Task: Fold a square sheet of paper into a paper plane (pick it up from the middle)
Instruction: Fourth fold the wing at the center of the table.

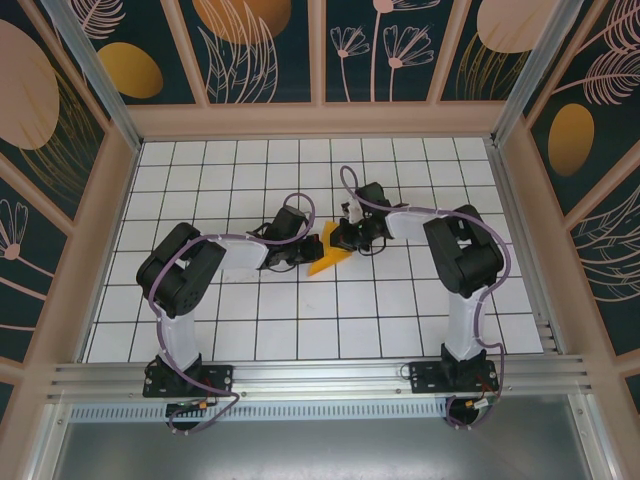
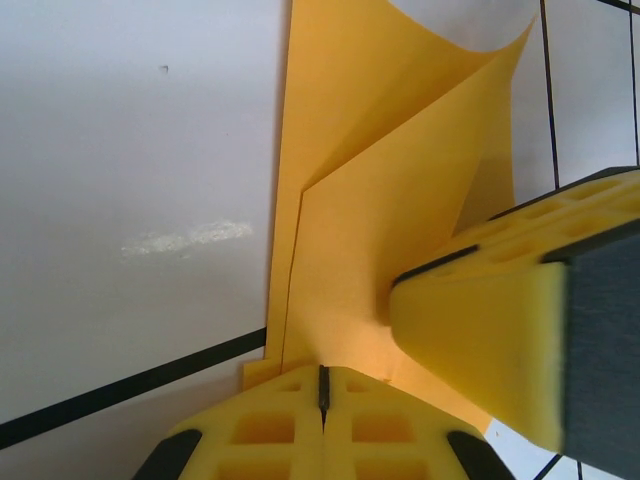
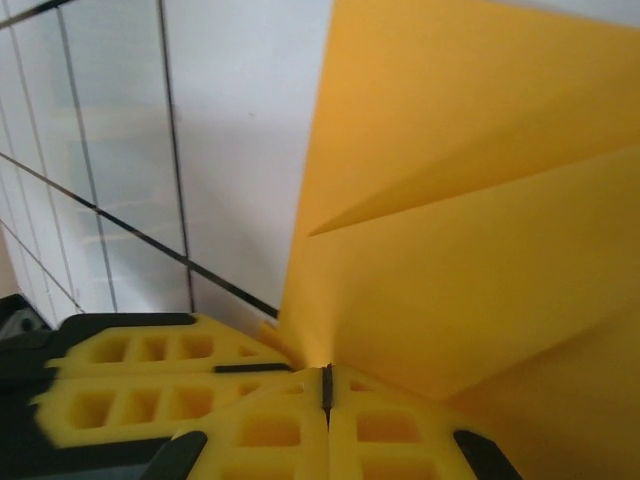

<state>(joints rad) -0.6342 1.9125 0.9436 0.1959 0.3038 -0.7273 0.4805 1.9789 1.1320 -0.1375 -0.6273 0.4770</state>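
The square sheet of paper (image 1: 329, 257) is orange-yellow and folded in layers into a pointed wedge, its tip toward the near left. It sits mid-table between both grippers. My left gripper (image 2: 322, 385) is shut on the paper's (image 2: 400, 160) edge, which rises from the jaws with a folded flap and a curled far corner. My right gripper (image 3: 326, 385) is shut on the paper (image 3: 470, 200) too, with a diagonal crease showing above. The two grippers pinch close together: the right fingers (image 2: 480, 330) show beside the left jaws, and the left fingers (image 3: 150, 375) beside the right jaws. From above, the left gripper (image 1: 311, 244) and right gripper (image 1: 344, 236) meet at the paper's middle.
A white gridded table (image 1: 400, 300) lies under the arms, walled by patterned panels (image 1: 260, 50) at the back and sides. An aluminium rail (image 1: 320, 375) runs along the near edge, where both arm bases stand.
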